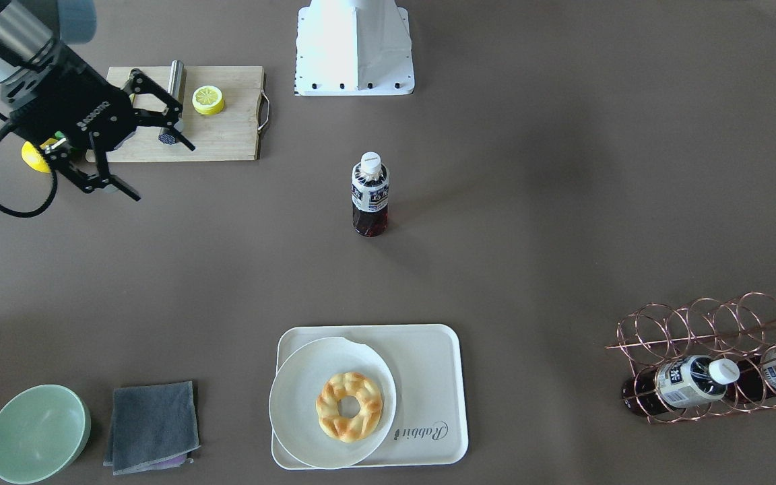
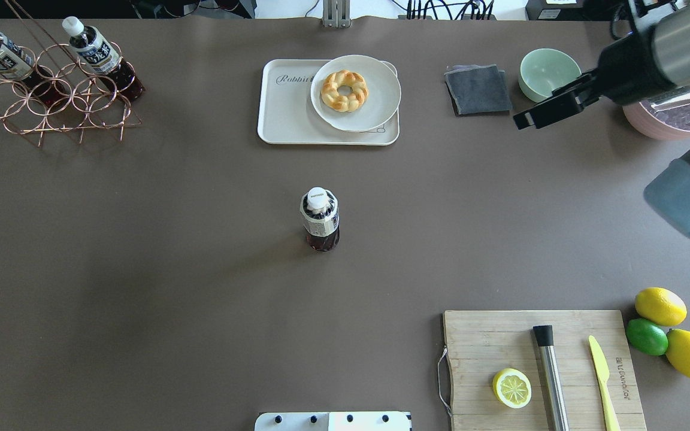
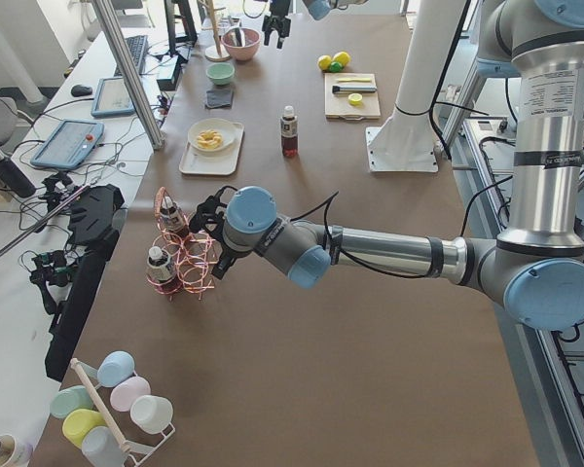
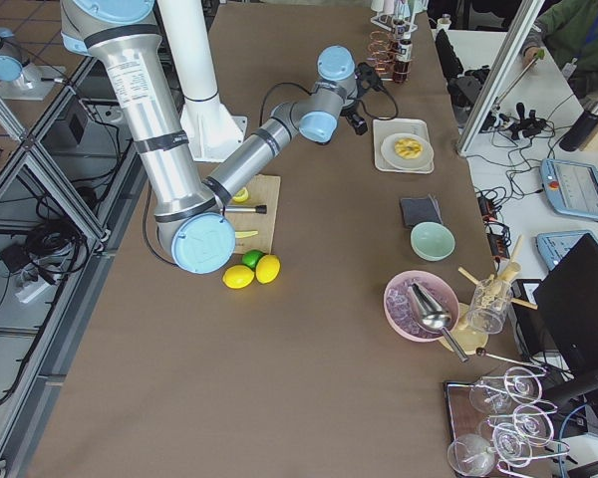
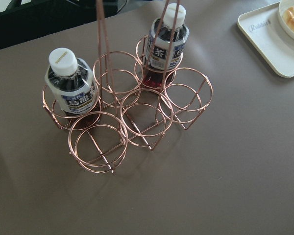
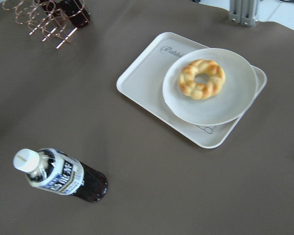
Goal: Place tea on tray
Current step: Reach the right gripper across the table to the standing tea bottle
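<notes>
The tea [image 2: 320, 221] stands upright, apart from the tray [image 2: 288, 111], easy to grasp, I'd say; my right gripper [image 1: 164, 172] gapes wide, empty. Left gripper [image 3: 206, 216]: wide open too.

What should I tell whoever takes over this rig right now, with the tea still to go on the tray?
Right hand: open, empty, hovering by the cutting board.
Left hand: near the wire rack; wide open.
Tea: upright mid-table, in neither hand; two like bottles sit in the rack.
Tray: a plate with a doughnut covers one side; the script side is bare.
Done: no tea on the tray.
Left: grasp the tea and set it on the bare side.
</notes>
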`<state>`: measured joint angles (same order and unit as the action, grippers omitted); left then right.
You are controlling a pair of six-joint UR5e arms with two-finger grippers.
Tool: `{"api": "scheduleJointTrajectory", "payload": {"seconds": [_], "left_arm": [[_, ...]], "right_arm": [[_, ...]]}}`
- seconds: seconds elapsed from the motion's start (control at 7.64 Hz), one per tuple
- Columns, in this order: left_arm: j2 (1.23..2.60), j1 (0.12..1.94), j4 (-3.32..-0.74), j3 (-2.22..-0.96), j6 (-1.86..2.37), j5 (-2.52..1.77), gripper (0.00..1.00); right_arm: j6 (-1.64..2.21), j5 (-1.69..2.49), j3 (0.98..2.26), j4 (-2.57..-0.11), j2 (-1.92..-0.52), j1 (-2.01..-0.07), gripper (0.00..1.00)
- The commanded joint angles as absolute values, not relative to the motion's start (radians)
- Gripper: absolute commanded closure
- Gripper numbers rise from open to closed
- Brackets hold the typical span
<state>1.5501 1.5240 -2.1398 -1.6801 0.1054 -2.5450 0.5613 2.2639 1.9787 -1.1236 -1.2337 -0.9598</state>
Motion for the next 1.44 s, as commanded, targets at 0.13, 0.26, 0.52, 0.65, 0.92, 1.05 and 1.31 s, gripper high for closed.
{"api": "scheduleJointTrajectory", "payload": {"seconds": [0.13, 0.26, 0.52, 0.65, 0.92, 1.05, 1.31], "left_arm": [[1.466, 1.626, -2.131, -1.499, 0.006, -2.474, 0.03], [1.463, 1.621, -2.096, -1.485, 0.002, -2.468, 0.02], [1.454, 1.611, -1.983, -1.506, -0.002, -2.456, 0.02], [1.459, 1.588, -1.904, -1.537, -0.002, -2.456, 0.02], [1.477, 1.548, -1.717, -1.667, -0.003, -2.329, 0.02], [1.448, 1.548, -1.651, -1.73, -0.027, -2.285, 0.02], [1.393, 1.568, -1.634, -1.733, -0.211, -2.279, 0.02]], "right_arm": [[0.696, 1.993, 1.977, -0.946, -1.183, -0.682, 0.01], [0.696, 1.936, 1.979, -0.946, -1.178, -0.643, 0.0], [0.696, 1.832, 1.982, -0.945, -1.177, -0.583, 0.0], [0.696, 1.829, 1.98, -0.945, -1.17, -0.575, 0.0], [0.696, 1.772, 1.976, -0.945, -1.148, -0.533, 0.0], [0.696, 1.731, 1.976, -0.945, -1.141, -0.503, 0.0], [0.696, 1.66, 1.97, -0.946, -1.099, -0.439, 0.0]]}}
